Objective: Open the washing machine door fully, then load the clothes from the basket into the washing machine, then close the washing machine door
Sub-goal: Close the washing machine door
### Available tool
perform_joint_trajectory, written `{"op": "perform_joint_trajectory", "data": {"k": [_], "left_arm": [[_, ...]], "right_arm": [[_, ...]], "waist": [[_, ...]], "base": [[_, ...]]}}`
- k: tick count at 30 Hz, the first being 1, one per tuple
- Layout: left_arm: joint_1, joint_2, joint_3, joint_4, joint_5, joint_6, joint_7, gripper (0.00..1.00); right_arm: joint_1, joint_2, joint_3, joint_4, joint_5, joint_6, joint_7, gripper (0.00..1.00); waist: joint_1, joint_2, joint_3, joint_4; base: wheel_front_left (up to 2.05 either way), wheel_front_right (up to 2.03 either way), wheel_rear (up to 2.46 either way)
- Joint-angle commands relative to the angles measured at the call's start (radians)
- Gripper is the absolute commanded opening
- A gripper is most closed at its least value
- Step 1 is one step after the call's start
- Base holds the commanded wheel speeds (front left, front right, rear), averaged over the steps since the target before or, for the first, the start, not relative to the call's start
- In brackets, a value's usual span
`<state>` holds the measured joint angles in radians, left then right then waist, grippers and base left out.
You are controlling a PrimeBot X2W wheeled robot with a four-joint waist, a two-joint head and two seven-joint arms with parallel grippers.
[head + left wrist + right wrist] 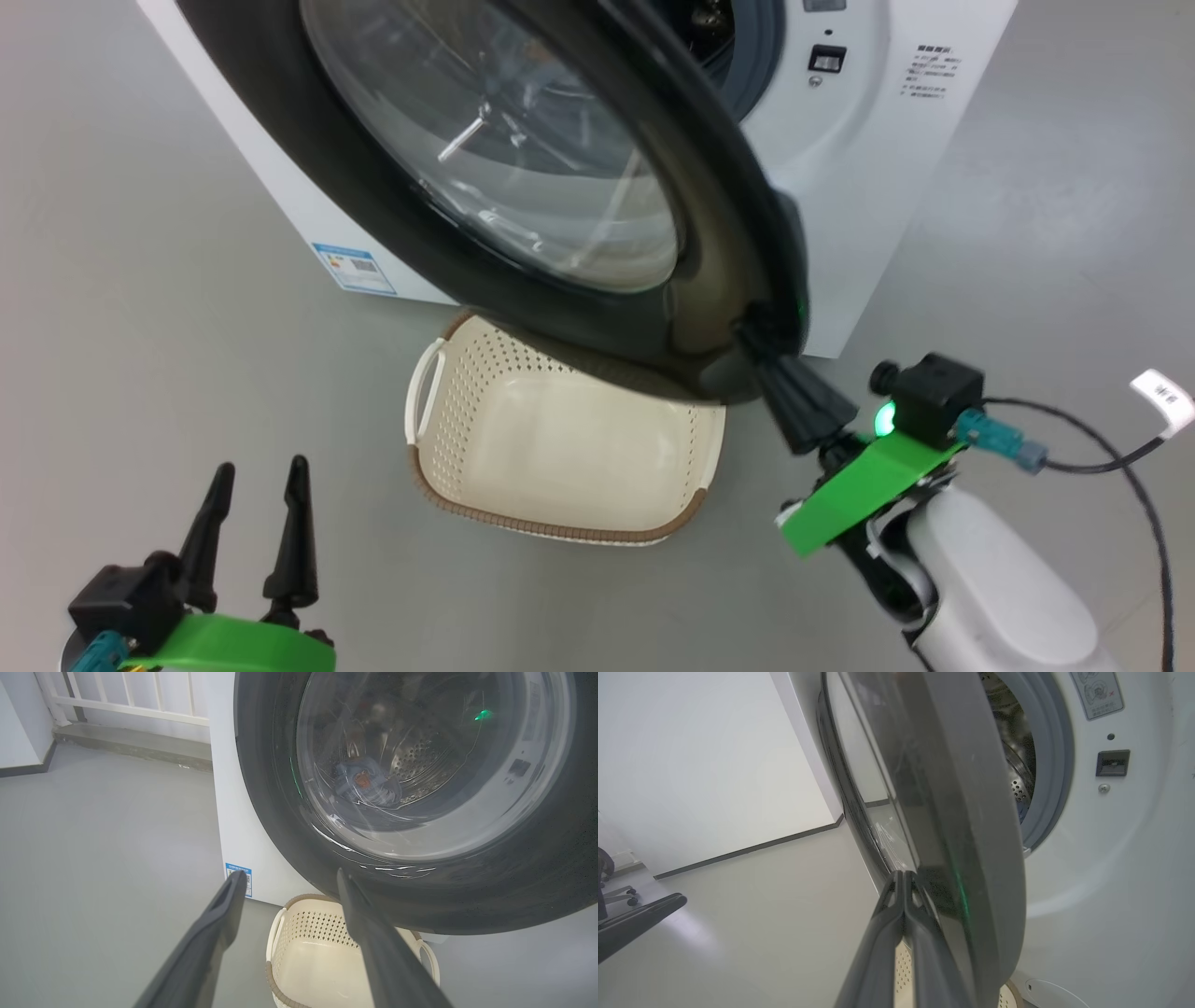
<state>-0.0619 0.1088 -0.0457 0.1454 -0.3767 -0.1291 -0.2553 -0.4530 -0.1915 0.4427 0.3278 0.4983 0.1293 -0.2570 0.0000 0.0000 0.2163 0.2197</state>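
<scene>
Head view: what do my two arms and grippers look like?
The left gripper and right gripper each have two long tapering black fingers on a bright green bracket. The right bracket carries a black camera cube with a green light, a teal connector and a black cable with a white tag. Its forearm is white.

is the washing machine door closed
No, the door stands swung out from the machine, with the drum opening visible behind its edge.
</scene>
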Motion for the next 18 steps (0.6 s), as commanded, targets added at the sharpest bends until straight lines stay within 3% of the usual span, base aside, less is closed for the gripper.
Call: {"op": "perform_joint_trajectory", "data": {"k": [1, 18], "left_arm": [[-0.035, 0.013, 0.031, -0.029, -0.005, -0.002, -0.006, 1.00], [-0.106, -0.008, -0.013, -0.055, -0.013, -0.002, -0.006, 1.00]], "right_arm": [[-0.028, 0.003, -0.005, -0.020, -0.009, 0.001, -0.005, 0.00], [-0.175, -0.034, -0.194, 0.029, -0.033, 0.001, -0.005, 0.00]], "waist": [[0.0000, 0.0000, 0.012, 0.008], [0.0000, 0.0000, 0.110, 0.058]], "base": [[0.00, 0.00, 0.00], [0.00, 0.00, 0.00]]}}
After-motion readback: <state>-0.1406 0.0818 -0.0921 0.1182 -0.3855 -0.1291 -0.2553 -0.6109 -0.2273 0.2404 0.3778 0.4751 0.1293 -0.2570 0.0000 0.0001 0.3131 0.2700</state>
